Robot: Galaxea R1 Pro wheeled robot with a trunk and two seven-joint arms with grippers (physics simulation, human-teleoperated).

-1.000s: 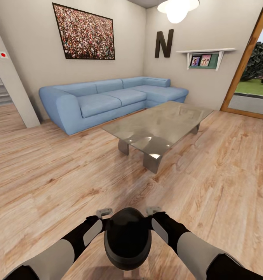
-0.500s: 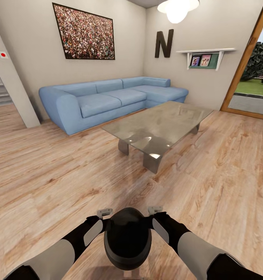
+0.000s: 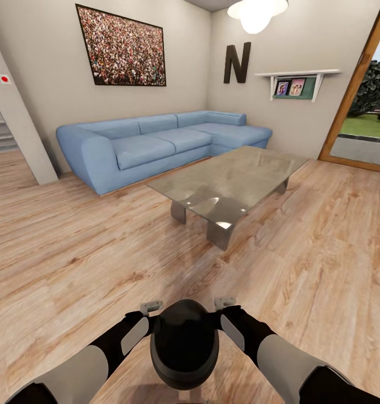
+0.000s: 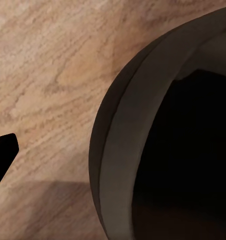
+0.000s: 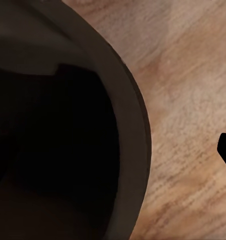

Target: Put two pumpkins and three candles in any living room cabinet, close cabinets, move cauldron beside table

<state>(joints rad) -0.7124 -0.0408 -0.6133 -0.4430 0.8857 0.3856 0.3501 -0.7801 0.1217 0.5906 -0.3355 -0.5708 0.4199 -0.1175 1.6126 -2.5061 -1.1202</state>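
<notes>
Cauldron, a round-bellied black pot (image 3: 184,350), is carried low between the left gripper (image 3: 151,307) and right gripper (image 3: 224,303), one on each flank, evidently because its girth needs both arms; it sits well short of the low glass-topped coffee table (image 3: 234,179) before the blue corner sofa (image 3: 150,146). Whether each pincer is clamped or merely pressing cannot be told: the fingers are hidden behind the pot, and both wrist views offer just its dark rim against the wood plank floor (image 4: 48,75).
</notes>
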